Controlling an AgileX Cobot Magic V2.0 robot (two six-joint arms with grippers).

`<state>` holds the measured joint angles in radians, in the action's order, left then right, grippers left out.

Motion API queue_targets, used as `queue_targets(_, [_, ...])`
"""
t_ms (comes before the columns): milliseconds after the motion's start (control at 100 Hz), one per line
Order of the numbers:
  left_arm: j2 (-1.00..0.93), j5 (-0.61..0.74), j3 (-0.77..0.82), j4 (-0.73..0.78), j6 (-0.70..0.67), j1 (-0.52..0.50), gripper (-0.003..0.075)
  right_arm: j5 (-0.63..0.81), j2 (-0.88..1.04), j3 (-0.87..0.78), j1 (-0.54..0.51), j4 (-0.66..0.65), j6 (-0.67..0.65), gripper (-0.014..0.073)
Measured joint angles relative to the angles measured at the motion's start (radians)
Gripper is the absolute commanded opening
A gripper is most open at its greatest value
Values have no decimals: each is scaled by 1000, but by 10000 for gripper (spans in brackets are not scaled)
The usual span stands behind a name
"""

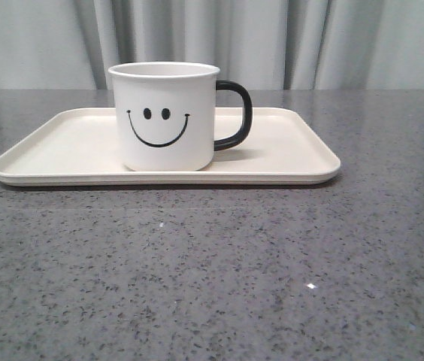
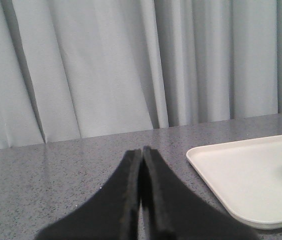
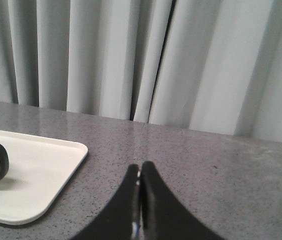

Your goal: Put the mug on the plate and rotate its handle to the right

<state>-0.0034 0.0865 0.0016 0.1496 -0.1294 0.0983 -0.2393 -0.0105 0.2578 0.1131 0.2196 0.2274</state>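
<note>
A: Count and materials?

B: One glossy white mug (image 1: 165, 115), smiley print, rolled rim, upright at frame centre on one flat cream plate (image 1: 295, 150) with rounded corners. One black loop handle (image 1: 236, 114) points frame-right. Speckled grey table (image 1: 212, 271), pleated curtain (image 1: 272, 37) behind.

A: Pincers?

B: Left gripper (image 2: 141, 152) pressed together, empty. Right gripper (image 3: 140, 167) likewise, beside the plate.

Mug (image 1: 163, 116) upright on plate (image 1: 287, 150); handle (image 1: 236, 114) right.

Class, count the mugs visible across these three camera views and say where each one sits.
1. The mug stands upright on the plate, near its middle, its handle pointing right in the front view. Nothing visible could hide another.
</note>
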Motion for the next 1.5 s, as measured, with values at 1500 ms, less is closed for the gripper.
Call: queue_targets(1500, [0, 0, 0, 0, 0, 0, -20, 153, 20, -286, -68, 85, 0, -111])
